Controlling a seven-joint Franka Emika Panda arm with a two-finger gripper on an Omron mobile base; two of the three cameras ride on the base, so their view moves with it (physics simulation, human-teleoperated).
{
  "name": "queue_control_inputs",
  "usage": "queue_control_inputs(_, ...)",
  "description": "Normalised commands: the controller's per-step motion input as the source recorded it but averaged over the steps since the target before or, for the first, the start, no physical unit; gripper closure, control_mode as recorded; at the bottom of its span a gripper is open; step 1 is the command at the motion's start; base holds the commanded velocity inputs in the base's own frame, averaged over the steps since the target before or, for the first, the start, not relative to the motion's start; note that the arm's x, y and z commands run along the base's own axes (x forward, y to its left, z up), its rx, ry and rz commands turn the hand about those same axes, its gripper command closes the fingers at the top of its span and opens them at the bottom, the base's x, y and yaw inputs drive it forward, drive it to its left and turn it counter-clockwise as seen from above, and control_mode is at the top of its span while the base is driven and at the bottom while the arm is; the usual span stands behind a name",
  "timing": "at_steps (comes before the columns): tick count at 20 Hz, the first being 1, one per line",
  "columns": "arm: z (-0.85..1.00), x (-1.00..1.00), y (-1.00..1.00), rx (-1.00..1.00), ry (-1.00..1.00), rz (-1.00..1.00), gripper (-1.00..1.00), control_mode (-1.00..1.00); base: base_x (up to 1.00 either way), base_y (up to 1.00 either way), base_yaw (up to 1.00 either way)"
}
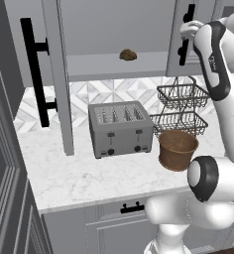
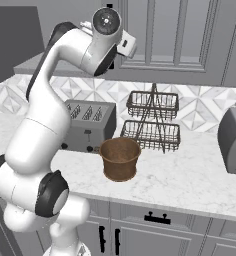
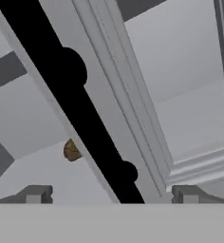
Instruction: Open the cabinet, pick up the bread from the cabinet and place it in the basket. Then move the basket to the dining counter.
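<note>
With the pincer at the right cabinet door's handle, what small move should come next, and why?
Probably close the pincer on the black handle and pull. Its fingertips stand open on either side of the bar, the left door is already swung open, and the bread sits on the shelf beside this door's edge.

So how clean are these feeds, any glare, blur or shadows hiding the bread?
Left base view: sharp, even light, no glare, bread plain on the cabinet shelf. Hand view: soft and blocky up close, pale door edge covers part of the bread. Right base view: crisp, faint shadows only.
</note>
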Motion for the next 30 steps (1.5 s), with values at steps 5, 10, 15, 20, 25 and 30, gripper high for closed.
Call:
queue_control_inputs(5,-0.15,0.48,0.0,0.11,-0.05,0.0,-1.0,-1.0,0.0,0.0,0.0)
queue_control_inputs(10,-0.04,0.52,0.0,0.09,-0.03,0.0,-1.0,-1.0,0.0,0.0,0.0)
queue_control_inputs(15,0.0,0.28,0.01,0.09,-0.03,0.0,-1.0,-1.0,0.0,0.0,0.0)
queue_control_inputs(20,-0.1,0.16,0.05,0.06,-0.1,0.0,1.0,-1.0,0.0,0.0,0.0)
queue_control_inputs(25,-0.23,0.44,0.2,0.01,-0.16,0.0,1.0,-1.0,0.0,0.0,0.0)
queue_control_inputs(30,0.09,0.1,0.03,0.01,-0.04,0.0,1.0,-1.0,0.0,0.0,0.0)
